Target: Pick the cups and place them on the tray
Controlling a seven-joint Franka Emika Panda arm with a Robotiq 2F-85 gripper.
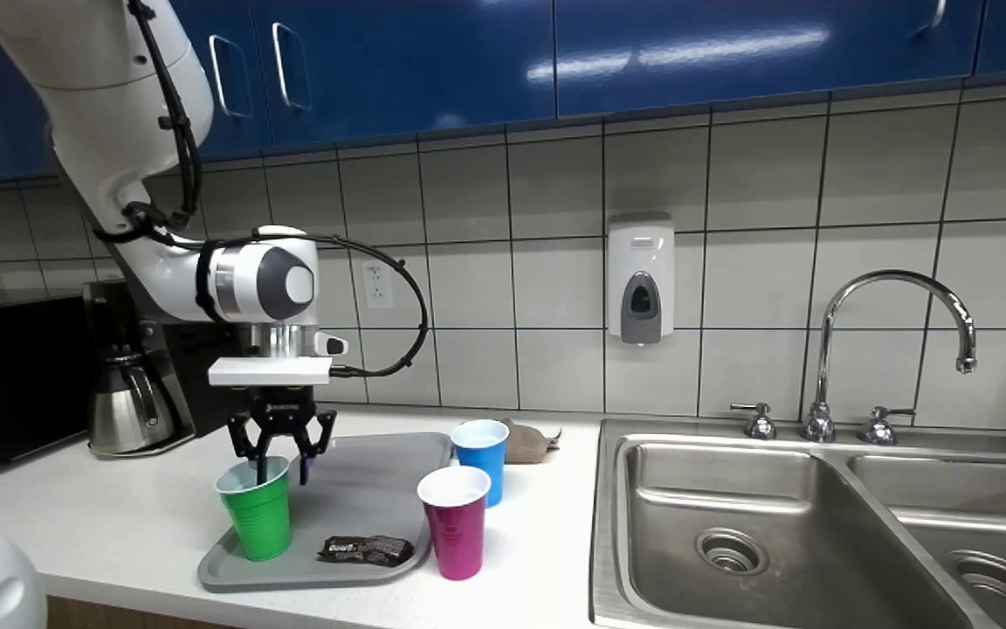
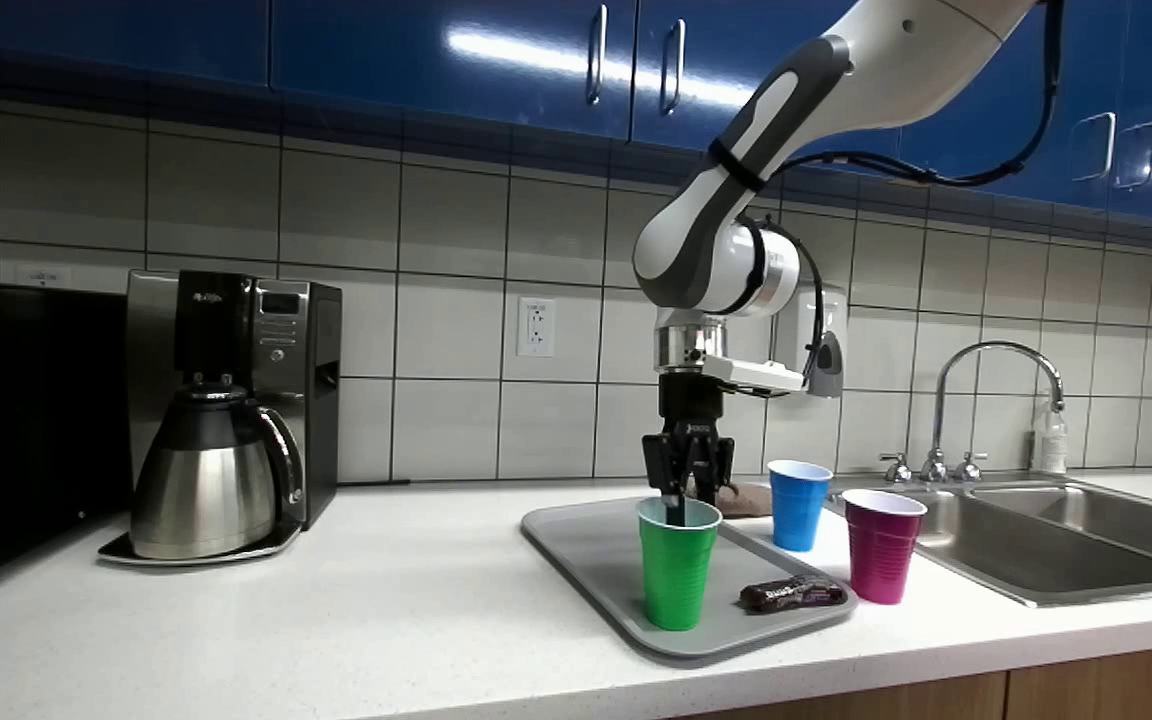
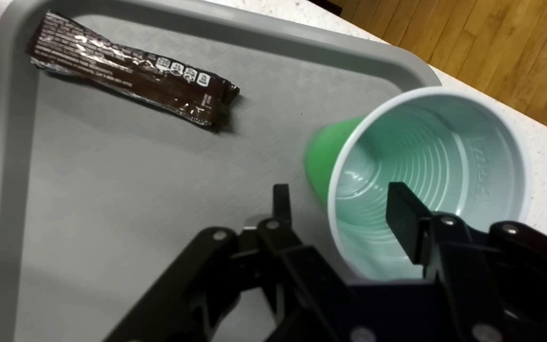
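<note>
Wrist view: black pincer (image 3: 341,209), jaws parted, straddles rim of green tapered plastic cup (image 3: 413,159) at eight o'clock, on rectangular grey tray (image 3: 140,190). Judged light, easily dented; best pinched gently there.

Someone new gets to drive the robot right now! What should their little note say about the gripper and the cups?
Gripper: open, one jaw inside the green cup, the other outside, gripping nothing.
Where: the green cup is on the tray; the magenta cup and blue cup stand on the counter beside it.
Done: one cup on the tray.
Left: probably lift clear of the green cup first, then bring over the magenta and blue ones.
</note>
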